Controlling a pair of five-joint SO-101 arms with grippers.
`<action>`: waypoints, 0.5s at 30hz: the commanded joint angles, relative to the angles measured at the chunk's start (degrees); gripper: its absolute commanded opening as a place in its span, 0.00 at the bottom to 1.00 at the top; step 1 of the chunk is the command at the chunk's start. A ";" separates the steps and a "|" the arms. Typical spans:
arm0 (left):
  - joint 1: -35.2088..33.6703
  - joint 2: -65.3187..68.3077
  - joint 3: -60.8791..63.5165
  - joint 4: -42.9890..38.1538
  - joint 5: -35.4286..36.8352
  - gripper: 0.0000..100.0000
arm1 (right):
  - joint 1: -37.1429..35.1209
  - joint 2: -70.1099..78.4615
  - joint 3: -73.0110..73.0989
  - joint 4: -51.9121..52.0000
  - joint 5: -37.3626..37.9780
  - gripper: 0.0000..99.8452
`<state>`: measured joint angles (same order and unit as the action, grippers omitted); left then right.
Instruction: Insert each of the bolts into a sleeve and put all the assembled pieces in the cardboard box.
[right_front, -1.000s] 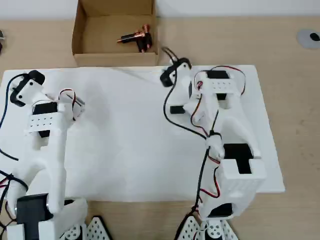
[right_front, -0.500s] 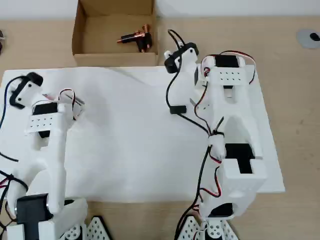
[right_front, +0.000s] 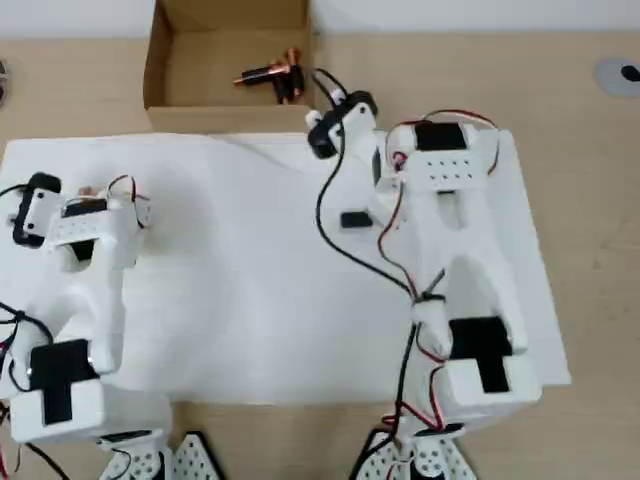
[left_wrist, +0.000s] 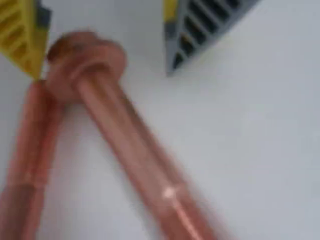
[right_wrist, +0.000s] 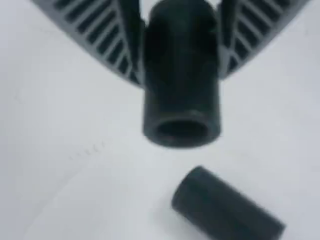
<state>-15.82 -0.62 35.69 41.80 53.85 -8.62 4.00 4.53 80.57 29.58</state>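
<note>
High view: the box (right_front: 155, 70) stands at the table's far edge, with assembled pieces (right_front: 272, 75) lying in its right half. A white sheet (right_front: 250, 300) begins just in front of the box. The right arm (right_front: 455, 230) reaches toward the box's right front corner, and a loose sleeve (right_front: 355, 220) lies on the sheet in front of that corner. The left arm (right_front: 85, 270) is well apart from the box, off its left front corner.

Left wrist view: the left gripper (left_wrist: 102, 70) is spread wide around the head of a bolt (left_wrist: 130, 145). A second bolt (left_wrist: 27, 160) lies touching that head.

Right wrist view: the right gripper (right_wrist: 181, 80) clamps a held sleeve (right_wrist: 181, 75), with the loose sleeve just beside it on the sheet.
</note>
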 joint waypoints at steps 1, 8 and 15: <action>-1.67 0.22 -2.81 0.88 2.37 0.17 | -0.84 -4.70 1.01 -0.88 -0.44 0.01; -1.58 0.75 -3.43 0.62 2.37 0.17 | -0.92 -7.34 1.45 -0.62 -0.44 0.01; -1.58 0.75 -3.43 0.79 -1.14 0.05 | -0.92 -7.34 1.54 -0.44 -0.44 0.01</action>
<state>-15.91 0.26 33.85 42.42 54.11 -8.62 0.04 6.02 80.57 29.58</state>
